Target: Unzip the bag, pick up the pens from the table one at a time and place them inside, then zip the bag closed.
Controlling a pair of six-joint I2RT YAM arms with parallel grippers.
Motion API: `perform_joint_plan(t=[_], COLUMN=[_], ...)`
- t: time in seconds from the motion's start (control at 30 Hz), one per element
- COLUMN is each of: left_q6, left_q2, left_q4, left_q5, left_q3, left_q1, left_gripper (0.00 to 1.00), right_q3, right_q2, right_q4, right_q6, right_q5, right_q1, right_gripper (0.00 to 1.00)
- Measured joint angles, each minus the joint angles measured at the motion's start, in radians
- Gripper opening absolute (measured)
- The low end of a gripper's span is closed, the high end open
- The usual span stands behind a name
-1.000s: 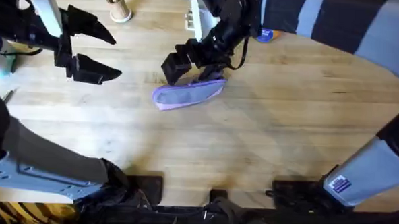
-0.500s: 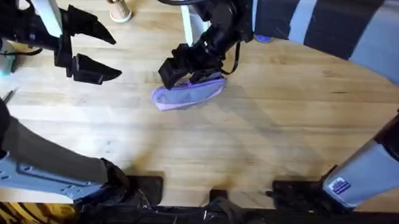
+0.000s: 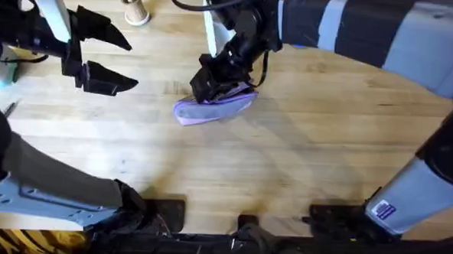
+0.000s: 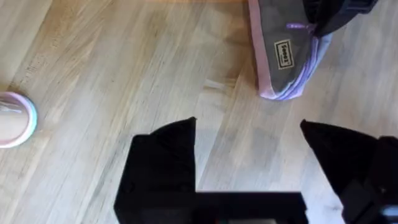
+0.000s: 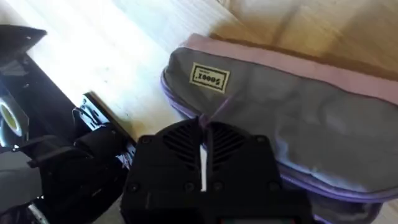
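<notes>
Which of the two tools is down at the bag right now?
The right tool: its fingers are shut at the bag. The left tool hangs open, well clear of it, over the table.

A light wooden plank table [image 3: 302,146] with visible grain carried a lavender fabric bag [image 3: 212,107] lying lengthwise near its middle, and a small tan cup [image 3: 136,14] holding white sticks stood at its far edge
</notes>
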Motion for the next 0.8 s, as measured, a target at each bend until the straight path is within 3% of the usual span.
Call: perform_joint_plan(t=[0.1, 0.6, 0.8], left_q6=[0.000, 0.000, 0.002], left_q2=[0.000, 0.000, 0.000], left_q4=[0.000, -0.042, -0.036], left_q5=[0.000, 0.004, 0.007], left_q3=[0.000, 0.000, -0.057], left_q1=[0.000, -0.005, -0.071], left_gripper=[0.993, 0.993, 0.995], right_q3=[0.000, 0.001, 0.023], right_q2=[0.000, 0.000, -0.017], right_q4=[0.000, 0.000, -0.008], right_q6=[0.000, -0.044, -0.046], right_q5=[-0.001, -0.023, -0.014], right_q1=[0.000, -0.042, -0.137], right_gripper=[0.036, 0.033, 0.032])
